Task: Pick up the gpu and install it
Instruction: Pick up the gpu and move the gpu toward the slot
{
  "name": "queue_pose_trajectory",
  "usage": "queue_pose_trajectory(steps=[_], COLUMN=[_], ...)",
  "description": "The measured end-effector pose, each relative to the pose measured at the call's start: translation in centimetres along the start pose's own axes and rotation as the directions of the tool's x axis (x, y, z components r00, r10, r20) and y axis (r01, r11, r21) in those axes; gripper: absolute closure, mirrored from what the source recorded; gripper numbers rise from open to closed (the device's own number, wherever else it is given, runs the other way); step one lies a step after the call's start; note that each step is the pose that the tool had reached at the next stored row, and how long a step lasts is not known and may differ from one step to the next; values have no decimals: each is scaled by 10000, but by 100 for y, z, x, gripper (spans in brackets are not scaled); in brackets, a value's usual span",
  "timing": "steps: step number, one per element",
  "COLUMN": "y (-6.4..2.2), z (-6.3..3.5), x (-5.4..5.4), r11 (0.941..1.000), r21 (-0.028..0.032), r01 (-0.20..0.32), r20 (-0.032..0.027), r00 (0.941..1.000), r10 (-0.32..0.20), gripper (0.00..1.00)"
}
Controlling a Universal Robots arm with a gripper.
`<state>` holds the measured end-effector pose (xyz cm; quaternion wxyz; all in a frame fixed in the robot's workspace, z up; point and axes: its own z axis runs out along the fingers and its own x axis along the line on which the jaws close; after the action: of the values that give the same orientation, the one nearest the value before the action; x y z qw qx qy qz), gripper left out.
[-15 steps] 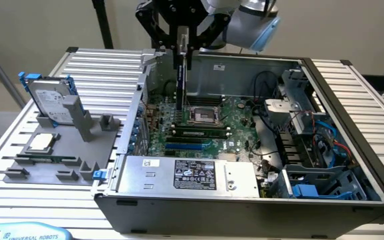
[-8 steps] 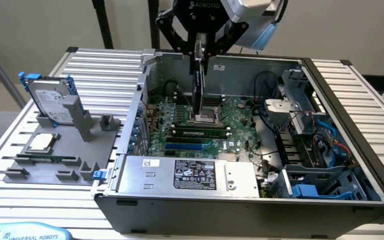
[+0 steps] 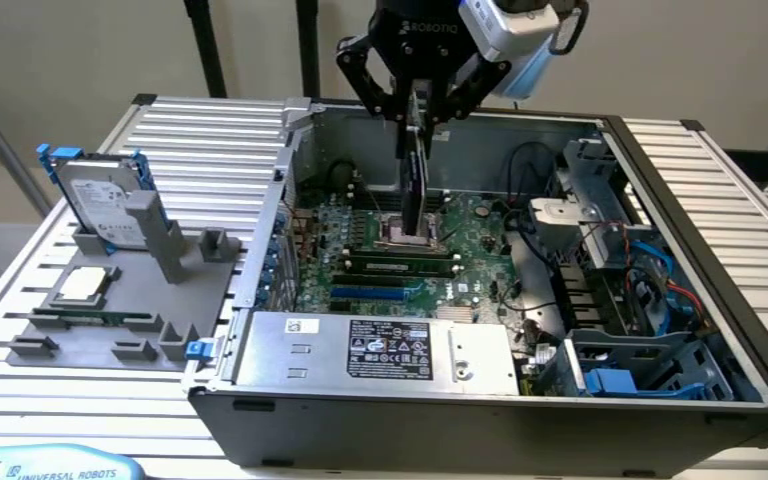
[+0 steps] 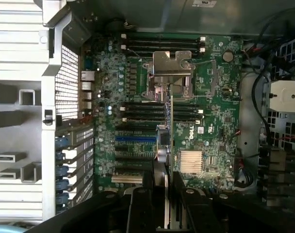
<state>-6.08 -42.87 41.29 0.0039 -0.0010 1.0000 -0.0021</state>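
Note:
The gpu (image 3: 415,185) hangs upright and edge-on over the open computer case (image 3: 491,410), its lower end just above the green motherboard (image 3: 471,235) near the processor socket. My gripper (image 3: 419,118) is shut on the card's top edge. In the wrist view the gpu (image 4: 170,126) appears as a thin vertical strip running out from between my fingers (image 4: 147,194), above the motherboard (image 4: 210,131) and beside the black and blue expansion slots (image 4: 135,138).
A grey fixture (image 3: 91,340) at the exterior view's left holds a silver hard drive with blue rails (image 3: 101,200) and a square processor chip (image 3: 84,285). Inside the case, the power supply (image 3: 384,350) sits at the front, with cables and drive bays (image 3: 624,290) at the right.

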Motion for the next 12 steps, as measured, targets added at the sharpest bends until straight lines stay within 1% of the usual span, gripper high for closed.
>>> queue_pose_trajectory(steps=[4, 8, 10, 12], y=[27, 39, 41, 41], z=[73, 148, 184, 214], x=[-127, -287, -343, -364], r11=[10000, 10000, 10000, 10000], r21=[21, 22, 23, 24], r01=[9, 13, 13, 13], r20=[0, 1, 1, 0], r00=[10000, 10000, 10000, 10000], r10=[-9, -13, -13, -13], gripper=[73, 73, 73, 73])
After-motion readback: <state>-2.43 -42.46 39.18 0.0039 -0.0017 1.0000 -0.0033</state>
